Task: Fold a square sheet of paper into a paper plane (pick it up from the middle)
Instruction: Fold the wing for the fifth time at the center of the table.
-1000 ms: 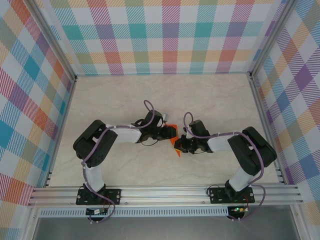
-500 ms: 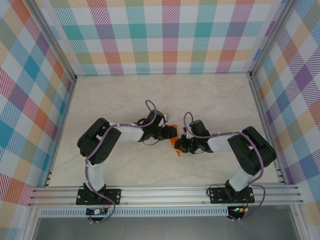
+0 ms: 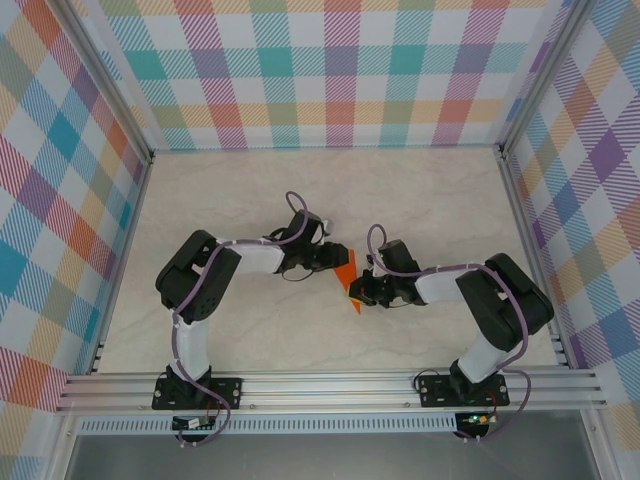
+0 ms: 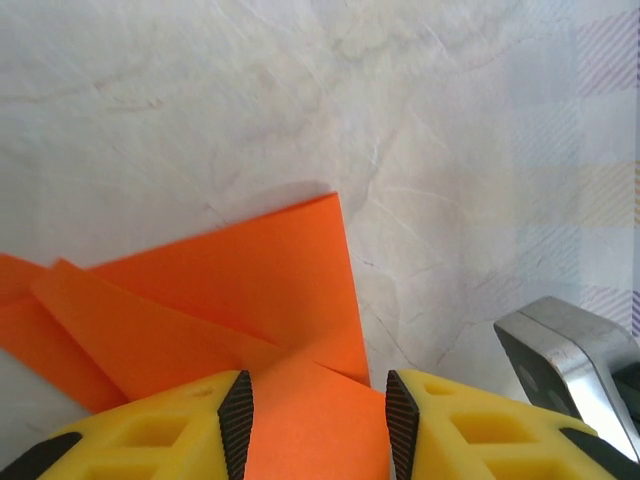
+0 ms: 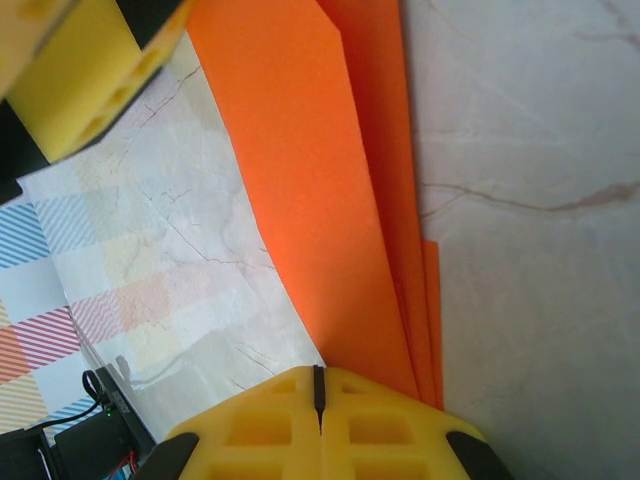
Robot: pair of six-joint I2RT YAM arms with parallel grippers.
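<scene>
The square sheet of paper (image 3: 348,283) is bright orange, folded into several overlapping layers, and lies on the table between my two grippers. In the left wrist view the paper (image 4: 250,290) shows a creased flap running in between my left gripper's (image 4: 318,420) jaws, which stand apart over it. My left gripper (image 3: 338,262) sits at the paper's upper left edge. The right gripper (image 3: 360,290) is at its lower right. Close up, the right gripper (image 5: 320,385) is shut, its tips lying over the end of the stacked layers (image 5: 310,180). Whether it pinches them is hidden.
The pale marbled table (image 3: 250,190) is bounded by plaid walls (image 3: 330,70) at the back and both sides. An aluminium rail (image 3: 330,385) runs along the near edge by the arm bases. A yellow left finger (image 5: 90,70) shows at the top left of the right wrist view.
My left arm's wrist has swung toward the back and turned, and more of the orange paper now shows between the grippers. The right arm has stayed put.
</scene>
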